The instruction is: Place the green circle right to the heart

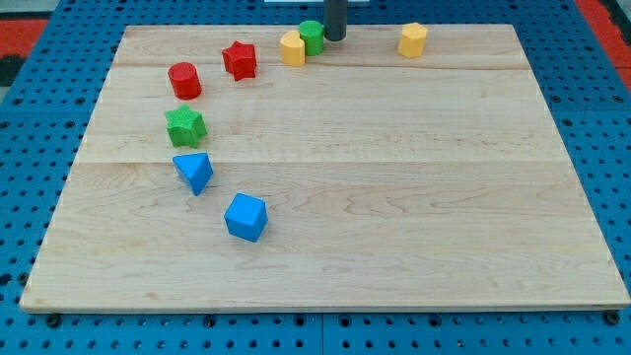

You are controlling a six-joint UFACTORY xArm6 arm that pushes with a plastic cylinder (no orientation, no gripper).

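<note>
The green circle (313,35) is a round green block near the view's top, touching the right side of the yellow heart (293,47). My tip (335,38) is the lower end of a dark rod coming down from the view's top edge; it sits just right of the green circle, touching or nearly touching it.
A wooden board (394,197) lies on a blue pegboard. A yellow hexagon (413,39) is at the top right. A red star (240,60), a red cylinder (184,80), a green star (185,126), a blue triangle (194,172) and a blue cube (245,217) curve down the left.
</note>
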